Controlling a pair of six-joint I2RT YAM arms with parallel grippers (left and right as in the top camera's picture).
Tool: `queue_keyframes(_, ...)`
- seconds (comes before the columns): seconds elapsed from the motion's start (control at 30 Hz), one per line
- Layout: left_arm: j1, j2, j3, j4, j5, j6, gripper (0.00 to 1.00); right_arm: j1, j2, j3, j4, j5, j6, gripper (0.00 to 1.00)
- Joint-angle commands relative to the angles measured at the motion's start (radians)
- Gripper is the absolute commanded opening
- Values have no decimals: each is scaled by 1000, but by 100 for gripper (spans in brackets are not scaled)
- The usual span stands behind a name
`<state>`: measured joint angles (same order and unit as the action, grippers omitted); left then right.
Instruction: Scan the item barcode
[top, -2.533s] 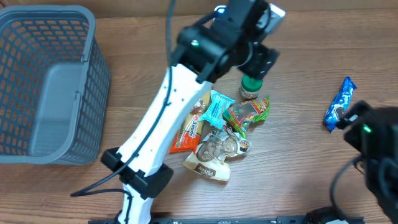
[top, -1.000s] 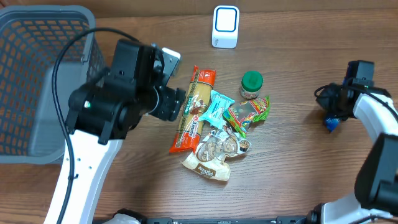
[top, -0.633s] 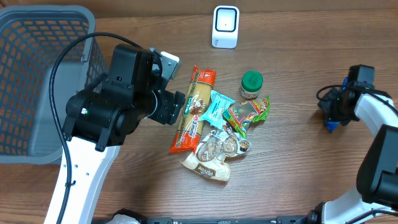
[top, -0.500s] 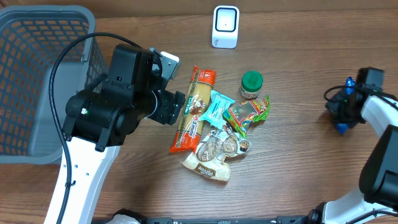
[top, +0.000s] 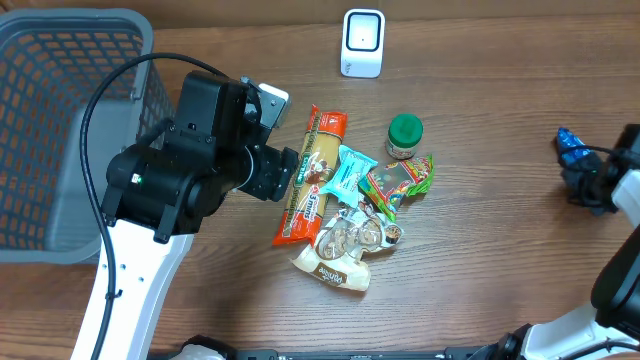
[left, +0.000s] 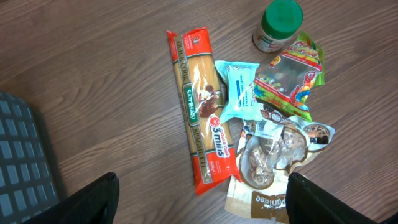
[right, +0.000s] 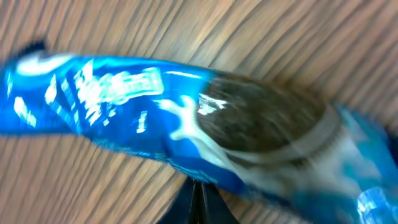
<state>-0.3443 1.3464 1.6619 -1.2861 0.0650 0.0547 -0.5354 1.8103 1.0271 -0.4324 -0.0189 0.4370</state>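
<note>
stage: early, nothing scanned, judging by layout | right gripper shut against edge of blue cookie pack at far right of table, well apart from white scanner | left gripper wide, empty, above snack pile | left to do: bring pack to scanner, show barcode

Shop checkout: basket, scanner, groceries
</note>
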Motion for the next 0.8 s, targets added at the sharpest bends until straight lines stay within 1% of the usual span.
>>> queue_keyframes(0.0,5,-16,-6,1,14,-11,77,-45,-6,-3,28,-13,-8,4)
queue_keyframes(0.17,5,-16,-6,15,36,-10,78,-76,7,-3,82,-116,-28,4)
queue_keyframes(0.23,5,-16,-6,27,53,-10,78,-74,8,-3,84,-177,-65,4)
queue_keyframes(0.33,5,-16,-6,44,65,-10,78,-53,8,-3,75,-288,-82,4)
queue_keyframes(0.4,5,-16,-6,54,77,-11,79,-27,8,-3,65,-327,-101,4)
queue_keyframes(0.5,5,-15,-6,69,95,-11,80,27,8,-3,58,-319,-130,4)
queue_keyframes(0.6,3,-13,-6,80,124,-10,80,74,8,-3,80,-249,-121,4)
queue_keyframes(0.7,3,-13,-6,82,166,-10,79,82,12,-3,95,-174,-67,4)
queue_keyframes(0.77,3,-14,-6,84,173,-10,78,62,21,-3,104,-164,-66,4)
